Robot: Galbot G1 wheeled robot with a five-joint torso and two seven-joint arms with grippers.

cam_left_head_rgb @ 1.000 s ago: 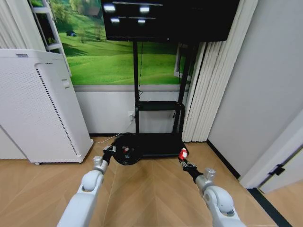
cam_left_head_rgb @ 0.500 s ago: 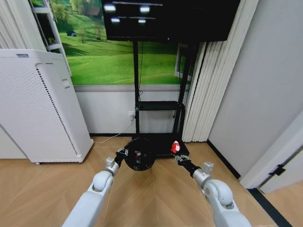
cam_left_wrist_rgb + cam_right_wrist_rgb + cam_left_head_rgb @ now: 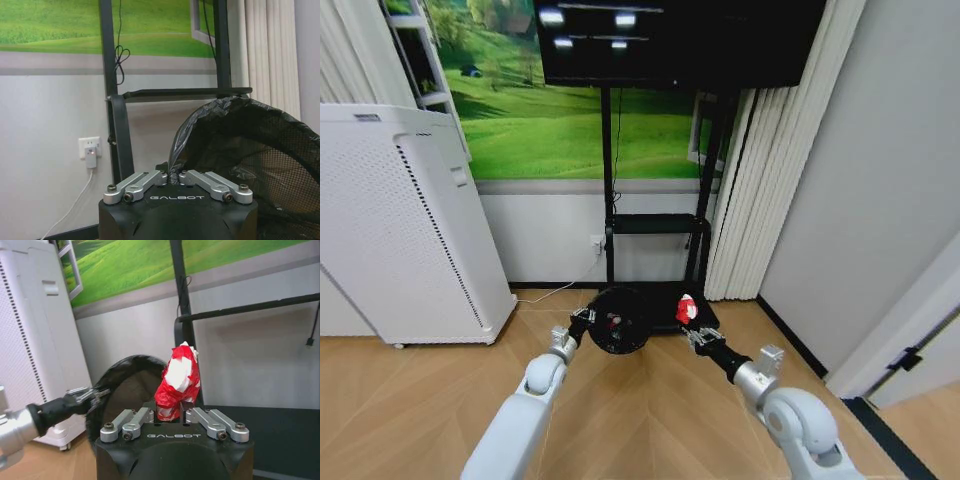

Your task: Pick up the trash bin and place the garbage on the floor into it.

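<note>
Right gripper (image 3: 174, 412) clamped on the red-and-white crumpled wrapper (image 3: 177, 381), held up just right of the trash bin (image 3: 617, 320). Left gripper (image 3: 173, 176) pinched on the bin's rim, bin lifted off the floor, mouth tipped toward the camera. Bin contents too small to identify.

The bin (image 3: 617, 320) hangs off the floor (image 3: 640, 420) on the left claw (image 3: 582, 318), which pinches its rim. Just right of it, the right claw (image 3: 689, 328) holds a wrapper (image 3: 687, 309). Behind both stands the TV stand (image 3: 655, 225); an air purifier (image 3: 405, 220) sits far left.
</note>
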